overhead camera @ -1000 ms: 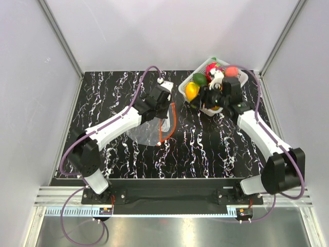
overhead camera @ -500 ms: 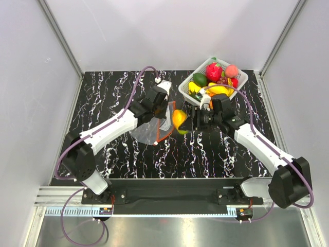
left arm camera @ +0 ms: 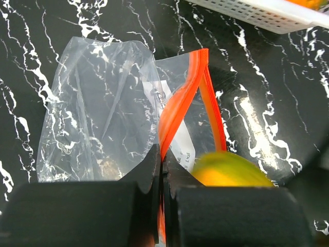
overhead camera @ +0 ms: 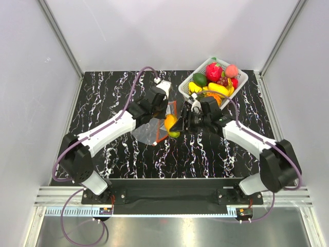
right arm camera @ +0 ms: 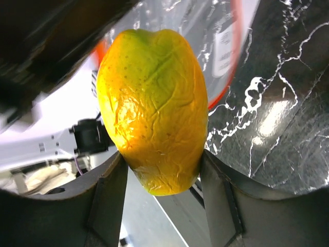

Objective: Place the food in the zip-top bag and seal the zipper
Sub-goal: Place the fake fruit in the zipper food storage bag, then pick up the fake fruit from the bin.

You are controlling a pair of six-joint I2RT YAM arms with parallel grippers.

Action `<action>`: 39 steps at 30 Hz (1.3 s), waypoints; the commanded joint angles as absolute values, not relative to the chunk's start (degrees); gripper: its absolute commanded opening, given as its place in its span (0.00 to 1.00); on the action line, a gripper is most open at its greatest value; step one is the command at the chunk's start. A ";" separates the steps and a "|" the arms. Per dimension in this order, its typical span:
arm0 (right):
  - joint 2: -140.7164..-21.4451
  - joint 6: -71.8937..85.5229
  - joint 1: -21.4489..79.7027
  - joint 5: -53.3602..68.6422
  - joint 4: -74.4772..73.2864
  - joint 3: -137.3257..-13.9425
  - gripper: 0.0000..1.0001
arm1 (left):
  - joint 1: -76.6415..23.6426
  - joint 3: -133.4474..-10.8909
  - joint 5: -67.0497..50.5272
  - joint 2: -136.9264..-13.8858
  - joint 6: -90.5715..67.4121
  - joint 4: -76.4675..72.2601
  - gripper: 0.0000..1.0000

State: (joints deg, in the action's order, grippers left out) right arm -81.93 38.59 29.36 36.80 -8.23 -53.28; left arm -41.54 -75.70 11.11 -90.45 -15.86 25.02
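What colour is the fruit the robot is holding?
The fruit is yellow-orange with a green patch at one end, clearest in the right wrist view.

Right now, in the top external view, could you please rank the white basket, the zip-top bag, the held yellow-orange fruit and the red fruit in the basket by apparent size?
1. white basket
2. zip-top bag, though partly covered
3. yellow-orange fruit and red fruit: they look alike, so unranked

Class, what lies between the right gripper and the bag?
A yellow-green fruit, gripped by the right gripper at the bag's mouth; the top view shows it.
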 commanded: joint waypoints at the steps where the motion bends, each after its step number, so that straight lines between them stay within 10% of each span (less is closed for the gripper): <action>1: -85.68 43.41 29.88 37.71 -3.43 -54.66 0.43 | -42.54 -75.50 9.84 -87.45 -15.56 21.62 0.00; 12: -92.81 52.19 29.97 34.98 6.58 -55.11 0.46 | -45.88 -73.65 8.00 -86.57 -18.54 19.60 0.00; 20: -89.31 49.84 30.59 29.29 2.48 -55.28 0.97 | -45.88 -76.02 7.82 -87.19 -20.48 22.75 0.00; 31: -69.70 39.65 29.71 12.32 -16.42 -57.03 0.78 | -42.54 -80.07 11.17 -85.17 -19.95 28.74 0.01; 39: -79.16 30.06 18.82 7.30 -26.01 -71.69 0.84 | -40.69 -77.96 7.12 -84.72 -20.92 26.72 0.01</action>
State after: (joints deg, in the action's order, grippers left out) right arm -73.91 35.51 22.83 12.12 -21.30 -66.65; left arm -40.38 -77.25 9.30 -86.30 -20.23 28.58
